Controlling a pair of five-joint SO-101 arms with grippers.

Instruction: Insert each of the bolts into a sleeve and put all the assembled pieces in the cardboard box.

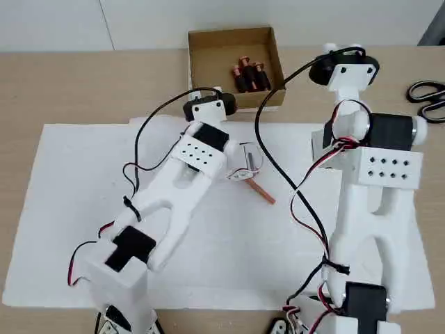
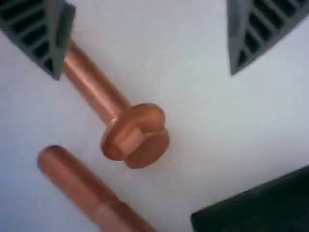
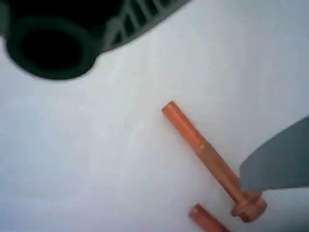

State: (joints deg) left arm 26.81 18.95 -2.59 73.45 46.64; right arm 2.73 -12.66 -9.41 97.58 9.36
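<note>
Closest in, the left claw (image 2: 145, 71) is hanging wide apart over the white foam sheet (image 1: 76, 209), gripping nothing. The bolt (image 2: 130, 130) is lying loose on the sheet in the middle of the left wrist frame. Its flanged head is facing the camera and its shank is running to the upper left, passing under one fingertip (image 2: 48, 43). I can't tell if that tip is touching it. A second bare bolt (image 2: 82, 188) is lying just beside the bolt at the lower left, so this pair isn't sleeved yet.

The right arm (image 1: 379, 174) is standing at the right of the high view, and I can't tell if its claw is apart or together. Its wrist view is giving you the bolt's full length, which the left wrist view is cropping.

Farthest back, the cardboard box (image 1: 198, 62) is sitting at the top centre of the high view with a small bunch of assembled pieces (image 1: 250, 75) already lying inside.

So I'm guessing it's mostly done, with two bolts left to sleeve and drop in. The high view is giving you the box contents. The left wrist view is showing the gap between the two bolts, which from above is just a copper sliver by the claw.
</note>
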